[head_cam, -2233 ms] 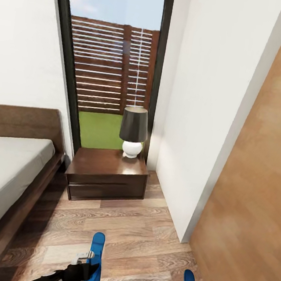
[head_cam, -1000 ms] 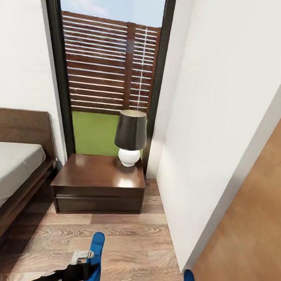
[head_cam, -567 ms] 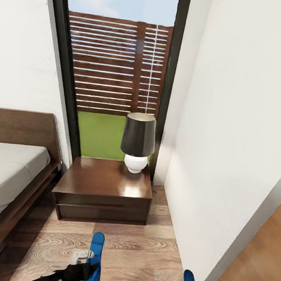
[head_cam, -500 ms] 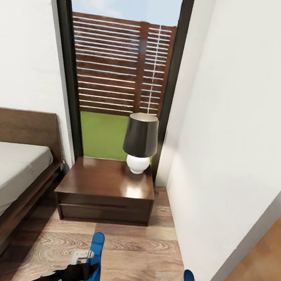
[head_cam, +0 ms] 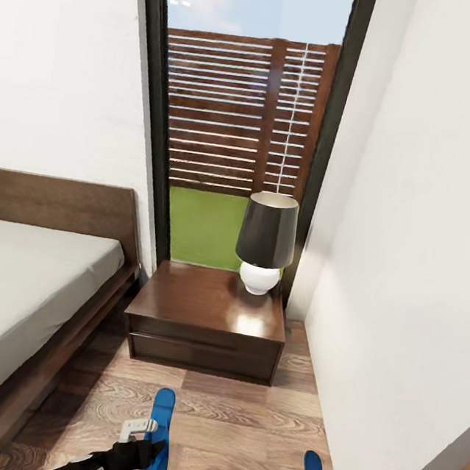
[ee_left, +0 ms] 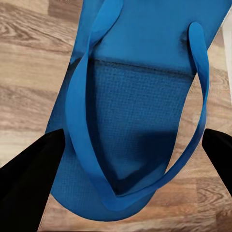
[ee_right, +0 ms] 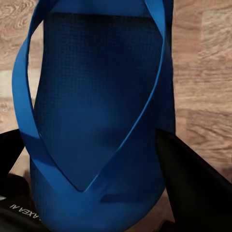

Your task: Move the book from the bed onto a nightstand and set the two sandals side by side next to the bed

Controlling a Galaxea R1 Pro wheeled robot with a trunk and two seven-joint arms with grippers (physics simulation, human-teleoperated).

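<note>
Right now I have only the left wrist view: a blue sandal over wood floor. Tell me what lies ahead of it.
Observer: In the head view, the nightstand stands ahead of the first sandal, with a lamp on its top.
Operator: Give me the bed's side.
Observer: The bed lies on the robot's left, with its frame next to the nightstand.
Operator: Report the other sandal.
Observer: The second sandal sits in the right tool, with a dark finger on either side of it, above the floor.
</note>
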